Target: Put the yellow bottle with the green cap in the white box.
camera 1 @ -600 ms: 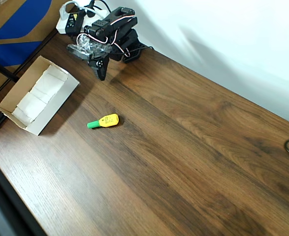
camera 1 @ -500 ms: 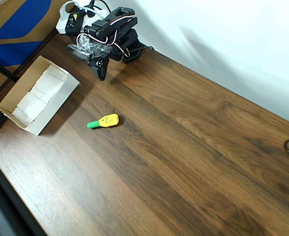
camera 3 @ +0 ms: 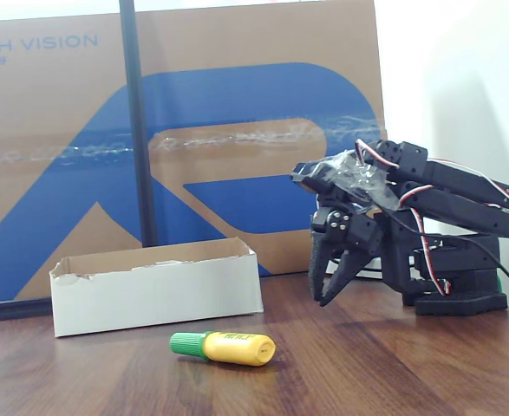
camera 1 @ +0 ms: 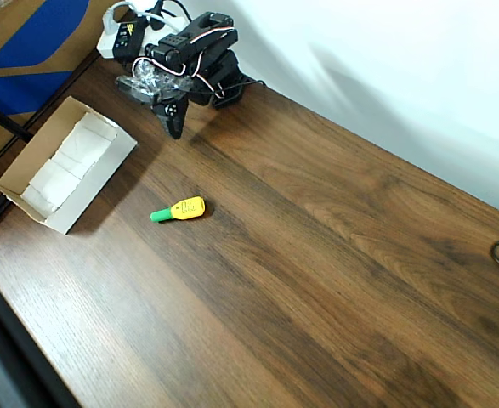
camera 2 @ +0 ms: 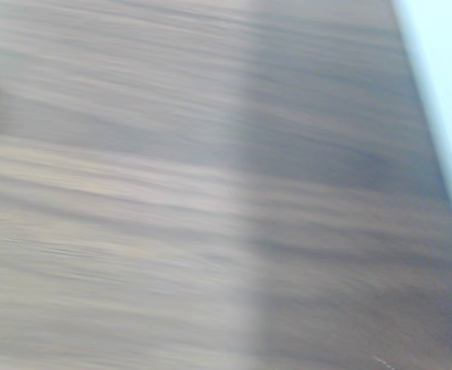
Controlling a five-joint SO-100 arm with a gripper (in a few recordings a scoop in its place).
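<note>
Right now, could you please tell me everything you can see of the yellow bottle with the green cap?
The yellow bottle with the green cap is small, with a bright yellow body, a dark label mark and a long green cap that is on. It looks like plastic. It lies on its side on the wooden table, cap pointing left in both the overhead and fixed views. It sits apart from the white box and the gripper; only the table touches it.

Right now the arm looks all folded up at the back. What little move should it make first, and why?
Probably reach out toward the yellow bottle. It lies on its side on the table, apart from the white box, while the gripper hangs near the arm's base, holding nothing.
</note>
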